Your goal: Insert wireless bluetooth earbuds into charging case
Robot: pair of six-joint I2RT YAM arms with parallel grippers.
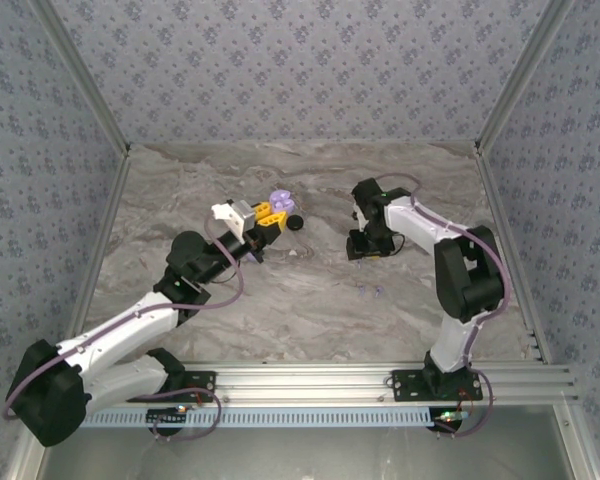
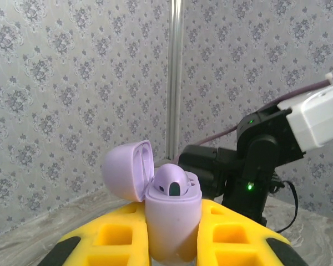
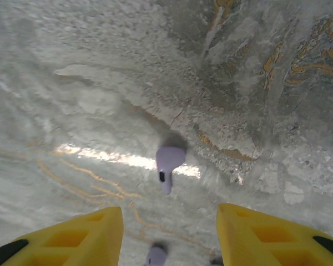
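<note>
Lavender charging case [image 2: 172, 210], base visible between fingers [image 2: 116, 235]

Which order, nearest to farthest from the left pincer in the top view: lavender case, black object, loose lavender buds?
1. Lavender case: gripped in the left pincer.
2. Black object: on the table, just right of it.
3. Lavender buds: loose on the table, well to the right, toward the near edge.
</note>
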